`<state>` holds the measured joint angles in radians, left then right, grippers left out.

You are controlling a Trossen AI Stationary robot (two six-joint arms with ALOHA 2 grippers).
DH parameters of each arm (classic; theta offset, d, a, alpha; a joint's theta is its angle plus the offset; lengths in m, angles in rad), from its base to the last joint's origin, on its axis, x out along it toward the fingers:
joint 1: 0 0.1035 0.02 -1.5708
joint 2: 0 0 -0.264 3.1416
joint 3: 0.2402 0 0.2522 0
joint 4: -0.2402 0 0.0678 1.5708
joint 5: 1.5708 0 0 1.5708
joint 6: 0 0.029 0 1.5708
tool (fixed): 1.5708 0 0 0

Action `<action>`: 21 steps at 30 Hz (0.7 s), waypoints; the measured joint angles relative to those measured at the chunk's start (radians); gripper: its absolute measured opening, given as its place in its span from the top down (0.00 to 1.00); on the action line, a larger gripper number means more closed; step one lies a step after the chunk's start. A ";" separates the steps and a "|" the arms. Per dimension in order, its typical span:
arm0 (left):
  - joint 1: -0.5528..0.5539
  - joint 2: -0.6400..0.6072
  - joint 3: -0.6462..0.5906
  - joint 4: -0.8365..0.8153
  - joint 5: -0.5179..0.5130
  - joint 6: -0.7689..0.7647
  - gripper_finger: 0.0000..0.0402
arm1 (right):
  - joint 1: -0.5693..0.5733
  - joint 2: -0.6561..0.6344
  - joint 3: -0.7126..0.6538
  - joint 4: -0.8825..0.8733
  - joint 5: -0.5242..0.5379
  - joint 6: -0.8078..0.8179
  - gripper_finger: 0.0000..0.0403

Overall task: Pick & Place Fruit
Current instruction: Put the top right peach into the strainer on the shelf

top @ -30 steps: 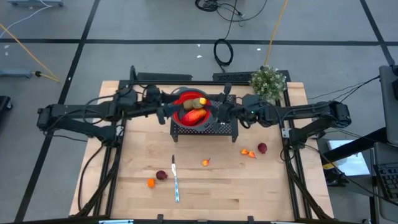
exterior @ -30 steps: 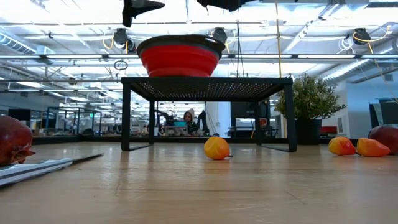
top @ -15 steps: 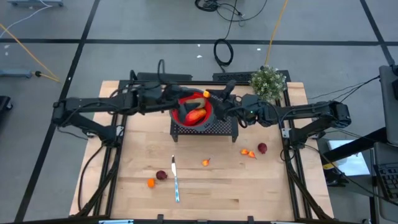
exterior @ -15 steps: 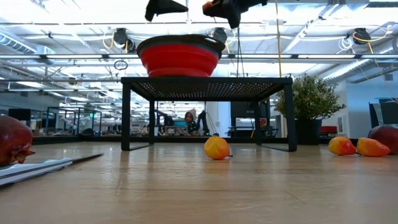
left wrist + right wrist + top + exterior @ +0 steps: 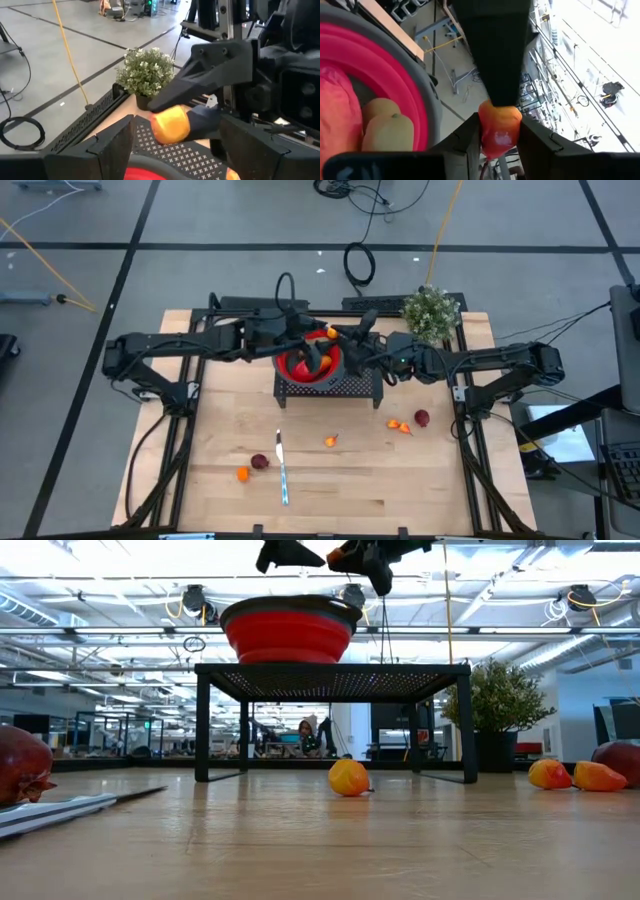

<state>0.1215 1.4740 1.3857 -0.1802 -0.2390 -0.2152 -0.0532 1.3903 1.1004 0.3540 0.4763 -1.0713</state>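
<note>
A small orange fruit (image 5: pixel 499 131) sits in my right gripper (image 5: pixel 333 335), which is shut on it above the red bowl (image 5: pixel 300 366). The bowl stands on a black perforated stand (image 5: pixel 350 385). Inside it lie a red-orange oval (image 5: pixel 335 115) and yellowish pieces (image 5: pixel 390 131). My left gripper (image 5: pixel 180 150) is open over the bowl and faces the held fruit (image 5: pixel 170 125) from the table's left. One of its dark fingers (image 5: pixel 495 55) shows right behind the fruit; whether it touches, I cannot tell. Loose fruit (image 5: pixel 330 441) rests on the table. My right gripper pinches the small orange fruit (image 5: pixel 499 145) between its two fingertips (image 5: pixel 467 142), one on either side. The fingers come from the table's right. The fruit is lifted clear, over the bowl's rim (image 5: pixel 345 554).
On the wooden table lie orange pieces (image 5: pixel 398 425), a dark red fruit (image 5: pixel 422 418), another dark red one (image 5: pixel 260 462), an orange one (image 5: pixel 242 474) and a knife (image 5: pixel 282 470). A potted plant (image 5: pixel 432 310) stands at the far right corner.
My left arm has reached toward the table's right, moving over the bowl until its open gripper faces the right gripper. My right gripper, with the orange fruit, has come a little lower above the bowl and then held still.
</note>
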 joint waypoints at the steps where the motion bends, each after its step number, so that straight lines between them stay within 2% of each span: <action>1: 0.000 0.005 0.000 0.006 -0.008 -0.006 0.27 | 0.000 0.000 0.000 -0.001 0.000 -0.007 0.75; 21: 0.002 0.032 0.000 0.019 -0.032 -0.108 0.27 | 0.000 0.000 0.000 0.000 -0.008 -0.048 0.75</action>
<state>0.1238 1.5059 1.3857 -0.1614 -0.2714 -0.3233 -0.0528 1.3903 1.1004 0.3538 0.4679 -1.1198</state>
